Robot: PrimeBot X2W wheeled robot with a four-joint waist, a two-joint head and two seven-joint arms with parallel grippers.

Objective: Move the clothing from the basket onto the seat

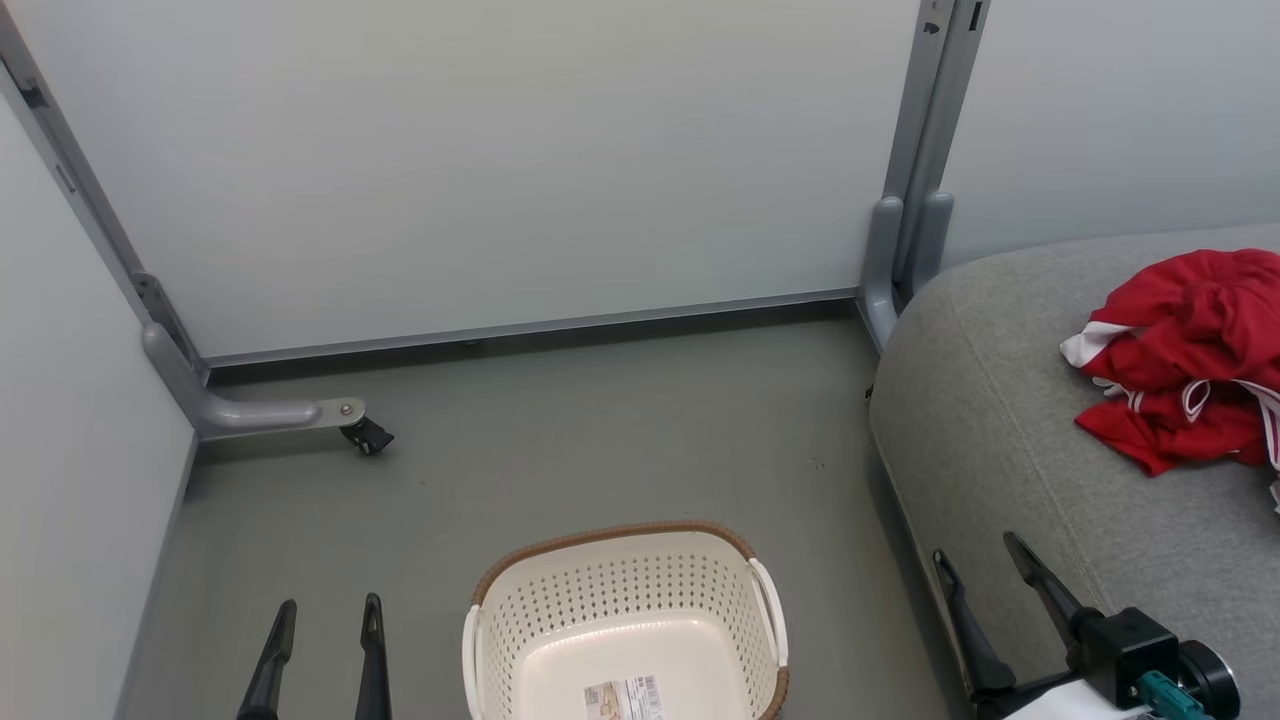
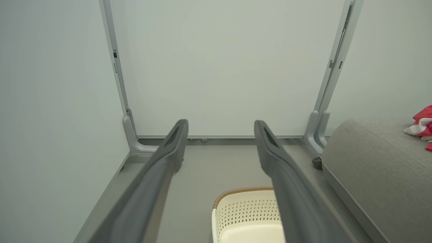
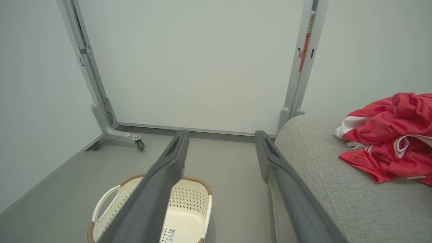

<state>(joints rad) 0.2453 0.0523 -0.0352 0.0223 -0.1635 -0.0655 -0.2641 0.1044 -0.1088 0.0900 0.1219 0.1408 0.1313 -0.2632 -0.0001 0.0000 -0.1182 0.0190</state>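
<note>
The red clothing (image 1: 1190, 360) with white trim lies bunched on the grey seat (image 1: 1010, 420) at the right; the clothing (image 3: 388, 138) also shows in the right wrist view. The cream basket (image 1: 625, 625) with its brown rim stands on the floor at the bottom centre, holding nothing but a paper label (image 1: 622, 697). My left gripper (image 1: 325, 610) is open at the lower left, left of the basket. My right gripper (image 1: 982, 558) is open at the lower right, over the seat's front edge, nothing between its fingers.
Pale partition panels (image 1: 500, 160) wall in the grey floor (image 1: 600, 440) at the back and left. A grey support foot with a castor (image 1: 365, 433) juts out at the back left, and a grey post (image 1: 910, 230) stands by the seat's corner.
</note>
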